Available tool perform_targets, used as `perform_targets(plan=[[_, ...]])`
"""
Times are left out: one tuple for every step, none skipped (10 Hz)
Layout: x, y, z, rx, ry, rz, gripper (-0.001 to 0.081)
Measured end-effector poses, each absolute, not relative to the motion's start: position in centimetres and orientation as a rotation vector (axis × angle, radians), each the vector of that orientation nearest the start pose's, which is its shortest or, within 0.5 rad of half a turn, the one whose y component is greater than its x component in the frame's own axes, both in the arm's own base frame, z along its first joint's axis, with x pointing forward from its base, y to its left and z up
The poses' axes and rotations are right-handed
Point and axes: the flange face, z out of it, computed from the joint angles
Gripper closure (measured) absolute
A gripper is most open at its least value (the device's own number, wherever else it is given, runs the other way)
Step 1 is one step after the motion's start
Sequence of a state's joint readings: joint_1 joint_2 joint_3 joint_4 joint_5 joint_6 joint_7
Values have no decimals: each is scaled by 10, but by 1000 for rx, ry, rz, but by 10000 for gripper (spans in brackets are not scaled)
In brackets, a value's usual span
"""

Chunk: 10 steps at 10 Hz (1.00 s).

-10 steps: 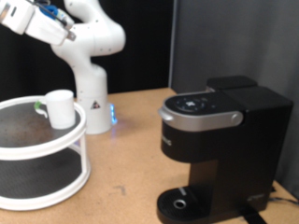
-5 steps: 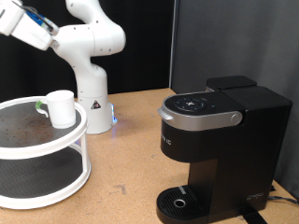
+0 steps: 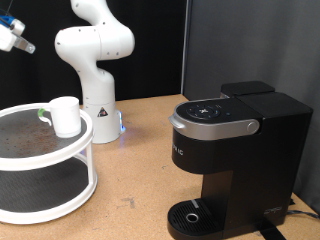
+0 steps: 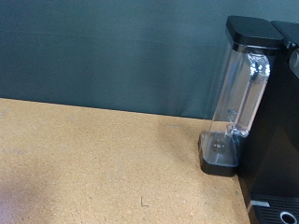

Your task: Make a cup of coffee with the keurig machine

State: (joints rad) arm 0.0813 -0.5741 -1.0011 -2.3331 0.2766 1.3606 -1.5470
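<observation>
The cup (image 3: 64, 115), white with a pale green handle, stands on the top tier of a white round rack (image 3: 60, 160) at the exterior view's left. The keurig machine (image 3: 235, 150) stands at the exterior view's right, lid down, with its round drip tray (image 3: 192, 216) bare. Only a piece of my gripper (image 3: 10, 32) shows at the exterior view's top left edge, well above the rack. The gripper itself is out of view in the wrist view. The wrist view shows the machine's clear water tank (image 4: 235, 103) and black body (image 4: 276, 131) from the side.
The robot's white base (image 3: 95, 90) stands behind the rack. The wooden table (image 3: 140, 170) runs between rack and machine. A dark curtain (image 4: 112, 56) hangs behind the table.
My arm has swung towards the exterior view's left, so more of the gripper has left the picture. The cup, rack and machine have not moved.
</observation>
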Motion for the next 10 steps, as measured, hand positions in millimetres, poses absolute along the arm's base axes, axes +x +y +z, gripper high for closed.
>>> perform_targets(plan=[[229, -291, 435, -2035, -892, -564, 806], [229, -294, 424, -2027, -876, -557, 806], [231, -294, 412, -2020, -864, -531, 806], [234, -295, 401, -2020, -856, -506, 806], [237, -296, 391, -2024, -851, -491, 806], [240, -297, 382, -2031, -849, -495, 806], [240, -299, 375, -2038, -844, -517, 721], [240, -301, 369, -2045, -831, -535, 721], [240, -303, 363, -2057, -812, -549, 539], [240, -306, 357, -2081, -793, -559, 401]])
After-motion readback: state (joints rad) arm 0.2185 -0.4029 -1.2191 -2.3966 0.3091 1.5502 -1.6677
